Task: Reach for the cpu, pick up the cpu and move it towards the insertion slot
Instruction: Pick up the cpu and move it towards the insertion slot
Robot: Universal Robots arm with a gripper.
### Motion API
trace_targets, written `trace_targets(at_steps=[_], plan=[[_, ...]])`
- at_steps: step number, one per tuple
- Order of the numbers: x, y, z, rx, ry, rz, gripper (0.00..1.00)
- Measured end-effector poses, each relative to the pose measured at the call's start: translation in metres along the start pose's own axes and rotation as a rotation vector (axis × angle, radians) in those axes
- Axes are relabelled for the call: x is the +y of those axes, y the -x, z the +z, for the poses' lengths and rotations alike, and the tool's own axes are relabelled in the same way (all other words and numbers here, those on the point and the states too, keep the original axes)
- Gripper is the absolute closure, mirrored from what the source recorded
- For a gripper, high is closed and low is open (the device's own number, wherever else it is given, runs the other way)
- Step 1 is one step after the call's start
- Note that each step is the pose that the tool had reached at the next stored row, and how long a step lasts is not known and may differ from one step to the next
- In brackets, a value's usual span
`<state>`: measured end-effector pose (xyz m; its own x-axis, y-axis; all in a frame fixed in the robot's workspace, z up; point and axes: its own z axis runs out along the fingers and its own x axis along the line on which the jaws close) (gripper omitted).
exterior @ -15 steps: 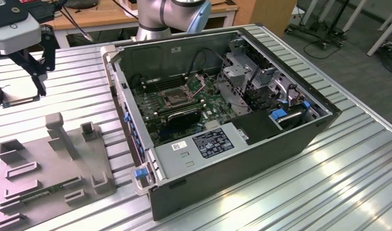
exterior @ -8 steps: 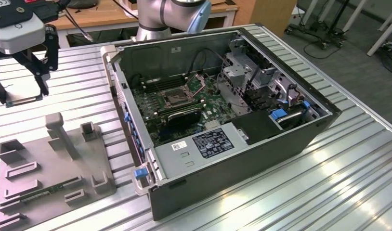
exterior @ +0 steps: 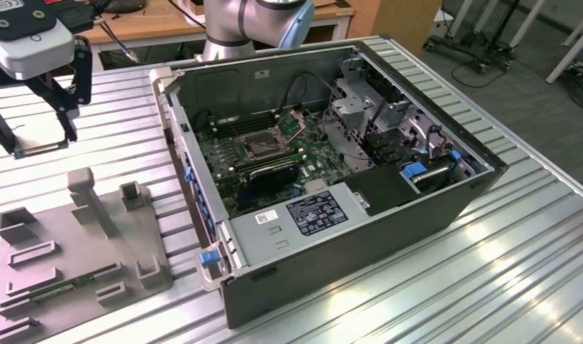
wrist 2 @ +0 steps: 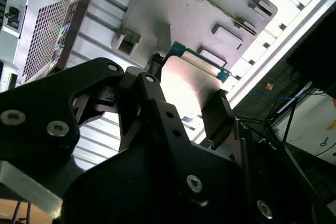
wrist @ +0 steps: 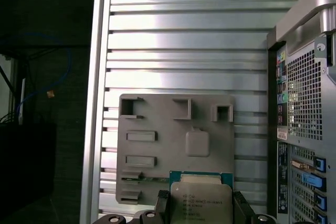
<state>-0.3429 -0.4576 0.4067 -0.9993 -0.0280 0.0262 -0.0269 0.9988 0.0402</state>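
Gripper (exterior: 42,145), at the exterior view's left, pinches the cpu (wrist: 202,196) by two opposite edges, metal face showing in the first wrist view. Chip hangs above the grey tray (wrist: 157,119), well apart from the insertion slot (exterior: 262,147) inside the open pc case (exterior: 368,236). Chip looks level, tho that's hard to judge. The carry likely goes best w/ chip flat, pinch firm and enough height to clear the case's near wall (exterior: 182,143). Slatted table (exterior: 129,122) btwn tray & case offers free room; memory slots and raised latch frame flank the socket.
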Motion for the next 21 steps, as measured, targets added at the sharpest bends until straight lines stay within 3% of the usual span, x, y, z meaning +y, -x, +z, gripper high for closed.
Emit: trace_targets(at_steps=[21], plan=[[-0.0003,0.0113,-0.0002,0.0000,0.0000,0.000,0.45]])
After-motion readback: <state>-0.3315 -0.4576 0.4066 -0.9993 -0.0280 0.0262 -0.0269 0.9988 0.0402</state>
